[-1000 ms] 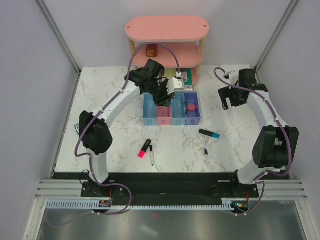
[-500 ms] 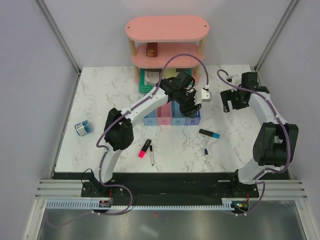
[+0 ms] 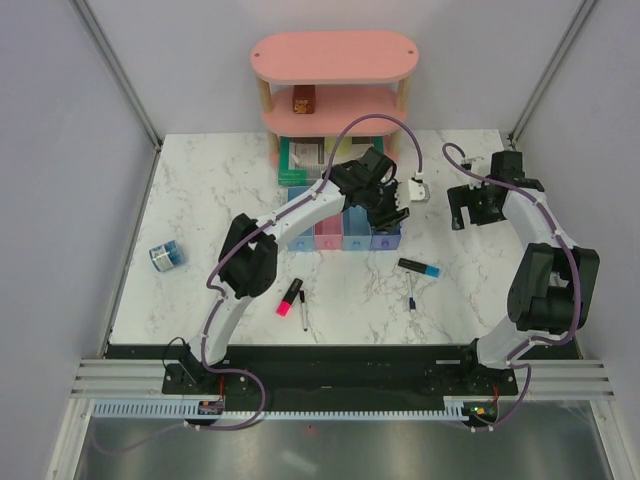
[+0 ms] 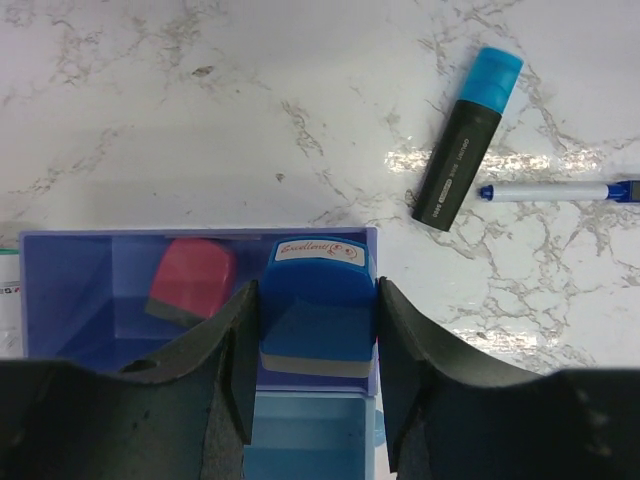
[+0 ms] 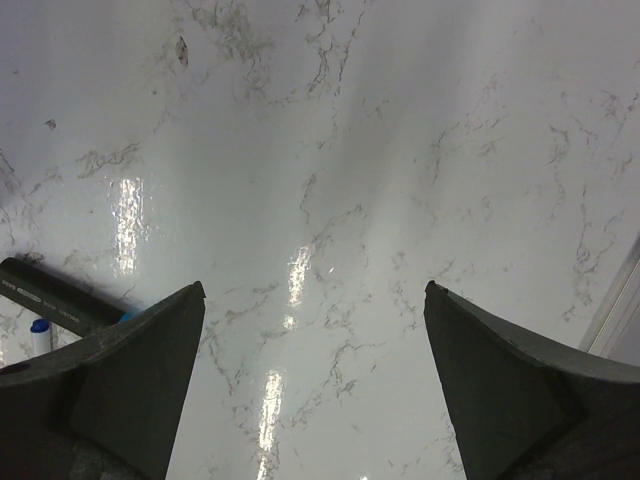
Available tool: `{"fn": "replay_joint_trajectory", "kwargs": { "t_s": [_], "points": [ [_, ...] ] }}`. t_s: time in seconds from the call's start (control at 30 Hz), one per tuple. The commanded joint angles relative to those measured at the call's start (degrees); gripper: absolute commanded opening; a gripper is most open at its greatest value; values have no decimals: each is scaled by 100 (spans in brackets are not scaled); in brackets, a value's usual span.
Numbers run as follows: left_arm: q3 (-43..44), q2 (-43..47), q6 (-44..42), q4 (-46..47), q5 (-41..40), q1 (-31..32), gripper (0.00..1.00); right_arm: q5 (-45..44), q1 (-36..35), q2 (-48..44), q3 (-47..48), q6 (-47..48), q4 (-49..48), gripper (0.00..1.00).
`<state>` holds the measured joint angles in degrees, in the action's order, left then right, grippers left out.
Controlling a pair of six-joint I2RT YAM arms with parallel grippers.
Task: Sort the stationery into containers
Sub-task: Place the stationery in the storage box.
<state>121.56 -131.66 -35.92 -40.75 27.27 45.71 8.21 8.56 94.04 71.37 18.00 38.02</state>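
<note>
Bright even light, glare patches on marble table [image 5: 300,265], near fingers [image 5: 110,390] soft-focus.

White arm links [image 3: 300,208], black joints [image 3: 248,268], looping purple cables [image 3: 377,118], matte black tool fingers [image 4: 225,365]

White marble table [image 3: 200,200]: joined trays [image 3: 357,238] at centre, tape roll [image 3: 166,256] at nine o'clock, pink highlighter [image 3: 290,297] and thin pen [image 3: 303,310] at seven, black-and-blue highlighter [image 3: 418,267] and white pen [image 3: 410,293] at five.

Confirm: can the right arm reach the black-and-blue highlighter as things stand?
Probably yes. The right gripper is open and empty; the highlighter lies on bare table nearby, nothing over it, only a pen close beside.
</note>
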Motion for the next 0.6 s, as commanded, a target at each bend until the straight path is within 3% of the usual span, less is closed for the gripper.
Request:
{"fn": "replay_joint_trajectory", "kwargs": {
  "t_s": [0.0,0.57],
  "points": [
    [158,-141,244,515,-125,25,8,172,67,-79,-45,46,-163,98],
    [-88,-765,-169,753,-898,17,8,410,190,-8,-159,55,-198,98]
  ]
}}
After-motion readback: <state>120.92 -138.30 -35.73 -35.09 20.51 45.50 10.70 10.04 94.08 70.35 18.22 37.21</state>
